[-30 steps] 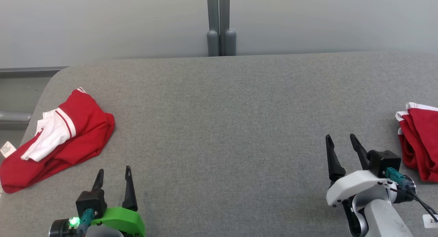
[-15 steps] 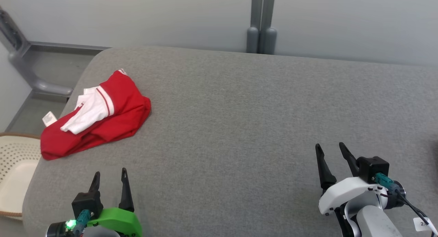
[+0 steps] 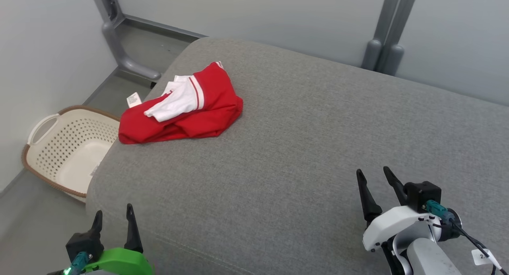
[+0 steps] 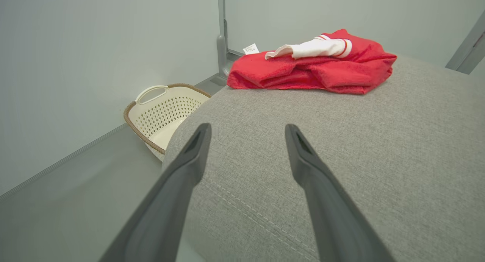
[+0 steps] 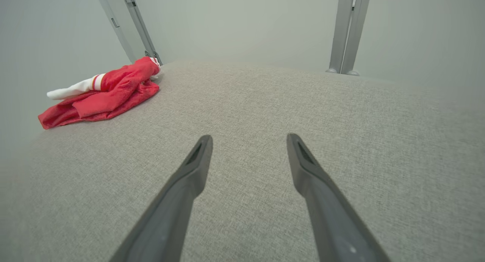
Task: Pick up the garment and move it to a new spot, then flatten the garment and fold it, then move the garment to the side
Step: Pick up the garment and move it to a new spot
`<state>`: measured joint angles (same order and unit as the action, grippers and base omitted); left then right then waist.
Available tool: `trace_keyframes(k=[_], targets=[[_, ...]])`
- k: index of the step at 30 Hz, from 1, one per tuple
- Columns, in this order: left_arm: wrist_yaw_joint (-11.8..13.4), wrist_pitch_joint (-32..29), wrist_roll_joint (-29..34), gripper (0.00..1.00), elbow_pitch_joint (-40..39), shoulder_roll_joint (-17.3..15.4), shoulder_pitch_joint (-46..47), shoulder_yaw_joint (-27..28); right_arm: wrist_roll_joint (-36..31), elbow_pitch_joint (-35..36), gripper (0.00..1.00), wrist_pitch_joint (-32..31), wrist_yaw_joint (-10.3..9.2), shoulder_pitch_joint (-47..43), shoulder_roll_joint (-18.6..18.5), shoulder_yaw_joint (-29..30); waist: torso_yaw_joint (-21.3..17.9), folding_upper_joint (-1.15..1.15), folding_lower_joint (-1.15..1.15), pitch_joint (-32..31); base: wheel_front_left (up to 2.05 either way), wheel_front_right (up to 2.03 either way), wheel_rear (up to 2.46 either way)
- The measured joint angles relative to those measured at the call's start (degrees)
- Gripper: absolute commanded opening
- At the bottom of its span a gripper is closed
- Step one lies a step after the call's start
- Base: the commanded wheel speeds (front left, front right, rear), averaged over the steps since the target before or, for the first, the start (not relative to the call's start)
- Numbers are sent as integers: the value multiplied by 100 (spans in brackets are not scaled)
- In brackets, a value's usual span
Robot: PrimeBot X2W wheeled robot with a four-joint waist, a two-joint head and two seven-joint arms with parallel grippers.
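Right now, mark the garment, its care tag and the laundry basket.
garment [image 3: 187, 126]: head view, red body near the front fold.
care tag [image 3: 134, 99]: head view, middle of the white label.
laundry basket [image 3: 73, 142]: head view, perforated inner wall.

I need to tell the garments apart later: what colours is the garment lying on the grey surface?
Red garment with white parts and red-and-white striped trim, clearest in the head view.

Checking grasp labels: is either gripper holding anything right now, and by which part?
Nothing is held. The left gripper and right gripper both stand open and empty; the red garment lies apart from them on the grey cushion, near its far left corner.
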<state>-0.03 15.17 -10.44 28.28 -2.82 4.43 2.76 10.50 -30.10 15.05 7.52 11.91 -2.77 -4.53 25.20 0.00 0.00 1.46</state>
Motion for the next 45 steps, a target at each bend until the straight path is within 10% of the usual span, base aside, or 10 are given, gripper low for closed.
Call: trace_keyframes(k=[22,45], targets=[[-653,-2,-467,100,948,-30,1711,687,-628,121,100,0,0,861,1,18,-266,0,0,980,0,0,0],[-730,-2,-820,100,2783,-641,3678,1438,-898,648,100,0,0,1588,-99,3,-1382,0,0,2455,0,0,0]])
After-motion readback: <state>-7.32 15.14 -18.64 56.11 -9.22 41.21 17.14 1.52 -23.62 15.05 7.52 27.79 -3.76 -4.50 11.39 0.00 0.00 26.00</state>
